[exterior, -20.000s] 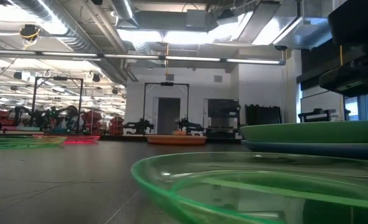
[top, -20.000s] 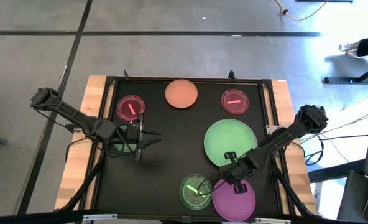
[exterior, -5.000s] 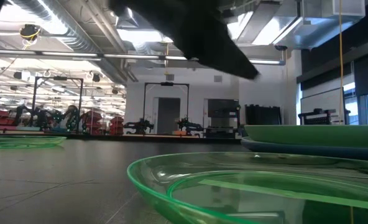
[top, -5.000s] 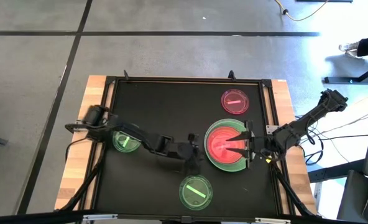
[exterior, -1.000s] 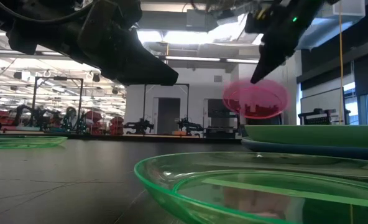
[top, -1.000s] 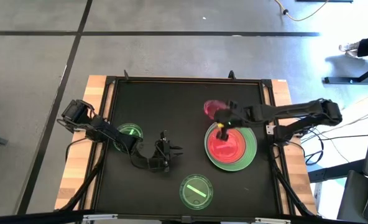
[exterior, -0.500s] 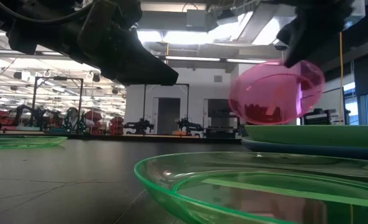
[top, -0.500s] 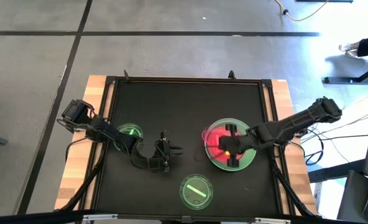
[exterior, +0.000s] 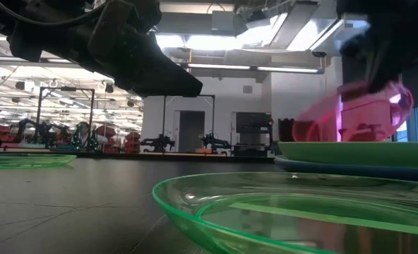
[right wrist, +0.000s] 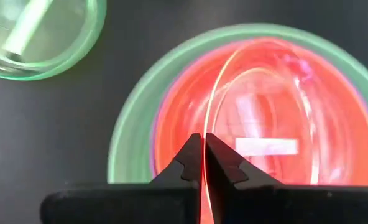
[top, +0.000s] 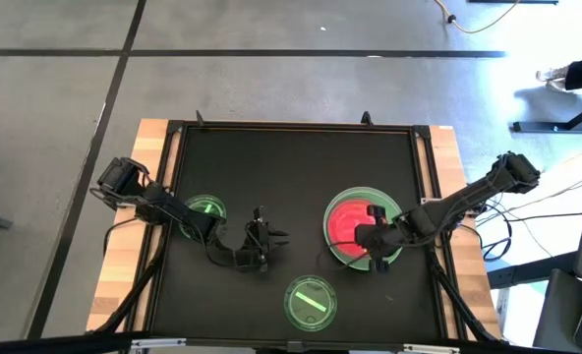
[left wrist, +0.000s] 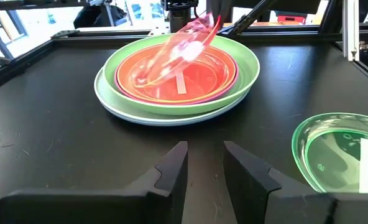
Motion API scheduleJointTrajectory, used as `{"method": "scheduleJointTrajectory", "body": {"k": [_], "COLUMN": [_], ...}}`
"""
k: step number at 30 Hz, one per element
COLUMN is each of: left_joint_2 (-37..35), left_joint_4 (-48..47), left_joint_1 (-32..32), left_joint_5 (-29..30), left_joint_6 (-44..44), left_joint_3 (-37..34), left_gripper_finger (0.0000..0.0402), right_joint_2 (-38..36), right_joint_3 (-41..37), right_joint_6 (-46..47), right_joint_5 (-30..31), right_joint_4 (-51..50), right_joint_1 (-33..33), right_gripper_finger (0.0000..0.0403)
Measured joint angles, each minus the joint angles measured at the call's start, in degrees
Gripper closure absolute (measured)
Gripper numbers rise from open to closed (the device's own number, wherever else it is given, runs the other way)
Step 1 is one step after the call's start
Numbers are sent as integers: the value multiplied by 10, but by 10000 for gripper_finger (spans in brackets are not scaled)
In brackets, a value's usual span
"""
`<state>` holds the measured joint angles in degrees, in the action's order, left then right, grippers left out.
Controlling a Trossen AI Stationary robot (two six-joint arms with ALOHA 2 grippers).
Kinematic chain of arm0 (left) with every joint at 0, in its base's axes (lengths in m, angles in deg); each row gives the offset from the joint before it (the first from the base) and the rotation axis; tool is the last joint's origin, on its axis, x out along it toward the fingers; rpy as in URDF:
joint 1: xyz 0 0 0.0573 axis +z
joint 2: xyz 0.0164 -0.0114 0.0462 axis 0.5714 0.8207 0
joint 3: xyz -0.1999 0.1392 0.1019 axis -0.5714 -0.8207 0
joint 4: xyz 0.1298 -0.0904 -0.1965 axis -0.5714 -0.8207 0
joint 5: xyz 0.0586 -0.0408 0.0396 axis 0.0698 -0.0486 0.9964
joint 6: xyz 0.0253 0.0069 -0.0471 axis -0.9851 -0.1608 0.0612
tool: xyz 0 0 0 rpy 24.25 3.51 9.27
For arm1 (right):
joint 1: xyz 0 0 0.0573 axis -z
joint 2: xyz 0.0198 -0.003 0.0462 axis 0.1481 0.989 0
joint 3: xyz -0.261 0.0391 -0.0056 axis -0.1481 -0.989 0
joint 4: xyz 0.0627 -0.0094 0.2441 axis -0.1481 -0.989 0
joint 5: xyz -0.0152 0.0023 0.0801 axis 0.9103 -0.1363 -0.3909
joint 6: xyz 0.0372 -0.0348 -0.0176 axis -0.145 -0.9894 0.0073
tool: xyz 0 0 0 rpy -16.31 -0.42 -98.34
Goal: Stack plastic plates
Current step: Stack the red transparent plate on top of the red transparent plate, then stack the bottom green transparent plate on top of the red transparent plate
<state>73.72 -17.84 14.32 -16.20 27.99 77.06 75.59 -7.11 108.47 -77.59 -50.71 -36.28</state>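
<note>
A stack of plates (top: 394,224) stands on the mat's right half. It has a whitish plate at the bottom, then a large green one (left wrist: 246,62), with purple, orange and pink inside (right wrist: 258,118). My right gripper (top: 362,237) is over the stack, shut on a small translucent pink dish (exterior: 357,113) that tilts above it (left wrist: 184,43). My left gripper (top: 276,236) waits open at mid-table, aimed at the stack. One small green striped dish (top: 311,300) lies flat near the near edge. Another (top: 207,209) lies under the left arm. My right gripper pinches the pink dish's rim (right wrist: 202,127) between its two fingers, which come at it slanting down from the table's right. The dish hangs tilted over the stack, low edge (left wrist: 143,78) close to the orange plate. I cannot tell whether it touches.
The black mat (top: 271,157) has a raised frame on the wooden table (top: 124,275). Its far end holds no objects. In the low view the near green dish (exterior: 287,212) fills the foreground and the left arm (exterior: 110,42) hangs above it.
My right gripper has carried the pink dish from the stack's far side toward the near edge, over the stack, and downward. The dish has tipped from nearly level to steeply tilted. The left arm has kept still.
</note>
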Motion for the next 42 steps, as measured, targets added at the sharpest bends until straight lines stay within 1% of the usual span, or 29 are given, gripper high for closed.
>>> {"method": "scheduleJointTrajectory", "body": {"k": [3,6,9,12,15,19,23,26,29,33,38,42], "left_joint_2": [0,0,0,0,0,0,0,0,0,0,0,0], "left_joint_4": [0,0,0,0,0,0,-2,-1,-1,-1,-1,0], "left_joint_1": [0,0,0,0,0,0,0,0,0,0,0,1], "left_joint_5": [0,0,0,0,0,0,-22,-36,-50,-50,-49,-44], "left_joint_6": [0,0,0,0,0,-1,0,0,0,0,0,0], "left_joint_3": [0,0,0,0,0,0,0,0,0,0,0,0], "left_gripper_finger": [306,306,306,306,306,306,306,306,306,306,306,306], "right_joint_2": [0,0,0,1,2,2,2,2,8,41,114,171], "right_joint_3": [-26,-48,-55,-55,-56,-56,-56,-56,-56,-55,-55,-22], "right_joint_6": [21,23,22,32,38,36,27,4,-24,-35,-26,-25], "right_joint_5": [0,-2,-11,-13,-26,-45,-51,-49,-55,-55,-57,-86], "right_joint_4": [6,38,65,71,71,70,76,130,214,292,330,333], "right_joint_1": [0,0,0,0,0,0,0,0,0,0,4,14], "right_gripper_finger": [398,398,397,394,371,323,280,260,251,249,249,249]}}
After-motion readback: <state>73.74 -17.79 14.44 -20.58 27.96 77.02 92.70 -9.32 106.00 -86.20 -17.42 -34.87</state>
